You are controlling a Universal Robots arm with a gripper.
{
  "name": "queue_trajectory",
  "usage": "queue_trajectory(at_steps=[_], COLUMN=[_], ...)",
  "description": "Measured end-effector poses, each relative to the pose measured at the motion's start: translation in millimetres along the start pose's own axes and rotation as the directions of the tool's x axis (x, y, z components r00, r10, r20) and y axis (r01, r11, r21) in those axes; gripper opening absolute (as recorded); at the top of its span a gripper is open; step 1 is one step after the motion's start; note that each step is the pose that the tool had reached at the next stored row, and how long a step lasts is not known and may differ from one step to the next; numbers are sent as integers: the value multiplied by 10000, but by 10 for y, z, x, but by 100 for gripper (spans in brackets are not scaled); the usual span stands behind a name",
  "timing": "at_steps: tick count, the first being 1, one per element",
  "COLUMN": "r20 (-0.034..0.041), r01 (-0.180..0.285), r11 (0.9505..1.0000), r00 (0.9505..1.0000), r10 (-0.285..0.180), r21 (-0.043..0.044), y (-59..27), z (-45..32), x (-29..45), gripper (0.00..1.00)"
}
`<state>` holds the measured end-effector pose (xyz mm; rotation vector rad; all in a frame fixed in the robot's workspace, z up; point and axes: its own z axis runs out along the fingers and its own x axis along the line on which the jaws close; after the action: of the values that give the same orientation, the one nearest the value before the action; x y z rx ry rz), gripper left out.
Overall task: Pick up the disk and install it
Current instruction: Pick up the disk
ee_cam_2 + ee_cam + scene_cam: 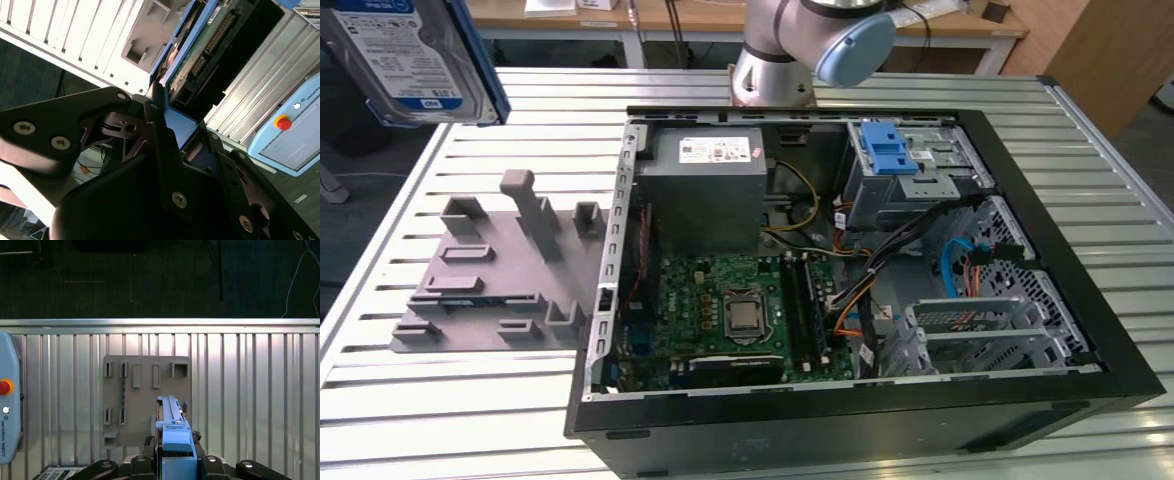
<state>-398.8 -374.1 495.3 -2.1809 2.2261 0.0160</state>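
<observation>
The disk (403,52), silver with a white-and-blue label and blue rails, hangs high over the table at the exterior view's far left, above the grey holder plate (494,270). In both wrist views my gripper (184,137) (175,462) is shut on the disk (210,42), its black fingers (157,132) clamping the blue rail (172,427) edge-on. The holder plate (145,400) lies directly below with a thin memory stick in one pair of its slots.
An open computer case (1067,300) lies on the slatted metal table (480,400), with a motherboard, a grey power supply (707,190) and a drive bay with a blue tab (894,150). The arm's base (774,60) stands behind it. A teach pendant (7,405) lies beside the plate.
</observation>
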Motion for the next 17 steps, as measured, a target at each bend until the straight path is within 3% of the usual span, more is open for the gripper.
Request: queue_trajectory(at_steps=[17], r20=[-1], r01=[-1], r11=[10000], r00=[10000], r10=[1], r21=[-1], y=[-237], z=[2], x=[121], gripper=[36])
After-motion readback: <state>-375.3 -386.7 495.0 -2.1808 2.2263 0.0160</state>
